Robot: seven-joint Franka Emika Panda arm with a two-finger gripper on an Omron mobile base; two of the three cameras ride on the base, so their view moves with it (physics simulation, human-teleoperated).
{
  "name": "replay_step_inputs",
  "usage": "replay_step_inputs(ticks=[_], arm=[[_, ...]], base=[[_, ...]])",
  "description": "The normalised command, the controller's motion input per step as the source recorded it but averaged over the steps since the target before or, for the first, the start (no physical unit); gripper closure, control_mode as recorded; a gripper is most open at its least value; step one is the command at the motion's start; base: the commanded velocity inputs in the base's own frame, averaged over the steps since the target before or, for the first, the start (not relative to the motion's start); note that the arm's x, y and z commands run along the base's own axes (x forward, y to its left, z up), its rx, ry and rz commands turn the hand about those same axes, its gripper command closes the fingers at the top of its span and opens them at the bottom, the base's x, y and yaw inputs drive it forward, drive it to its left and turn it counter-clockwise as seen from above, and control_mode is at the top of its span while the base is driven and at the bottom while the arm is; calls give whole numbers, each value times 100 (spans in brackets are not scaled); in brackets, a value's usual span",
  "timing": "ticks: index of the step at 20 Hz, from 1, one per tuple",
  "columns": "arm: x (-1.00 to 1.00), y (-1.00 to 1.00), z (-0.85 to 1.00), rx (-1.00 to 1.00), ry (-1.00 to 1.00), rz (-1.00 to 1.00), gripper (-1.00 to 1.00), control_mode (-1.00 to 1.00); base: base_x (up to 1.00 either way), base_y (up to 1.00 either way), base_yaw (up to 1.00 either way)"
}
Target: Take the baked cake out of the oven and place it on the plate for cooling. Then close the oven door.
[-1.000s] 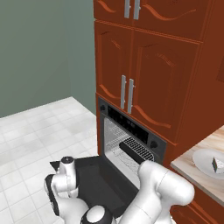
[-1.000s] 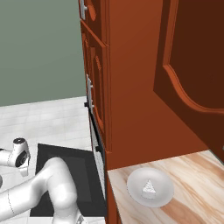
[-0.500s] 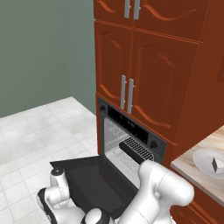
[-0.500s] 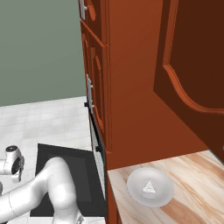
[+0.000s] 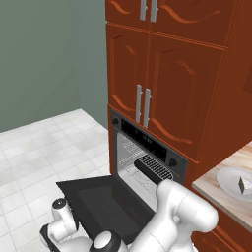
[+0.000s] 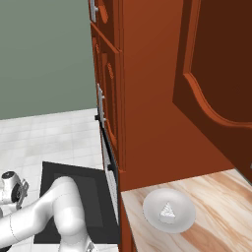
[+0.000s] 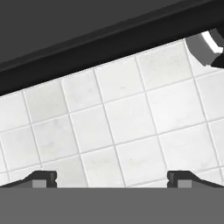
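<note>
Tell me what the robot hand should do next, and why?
Probably lift up under the oven door to swing it shut. The cake already sits on the plate, the door hangs open, and the open gripper looks at the floor tiles just below the door's edge.

Both base views flank the open oven door [image 5: 106, 202]; the hand view looks close beneath it.

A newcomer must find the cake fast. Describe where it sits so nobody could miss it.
Start at the tall red-brown cabinets; right of the black oven runs a pale wooden counter. On it sits a round white plate, and the cake is the tiny wedge at its middle, the only thing on the plate.
</note>
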Motion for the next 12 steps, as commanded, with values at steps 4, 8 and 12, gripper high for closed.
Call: replay_step_inputs(ticks=[4, 8, 12], arm=[[0, 1, -32, -17, -4, -14, -100, -100], [4, -7, -25, -18, -4, -9, -100, -100], [10, -17, -28, -15, 0, -6, -100, -100]], base=[[0, 0, 0], [0, 0, 0], [0, 0, 0]])
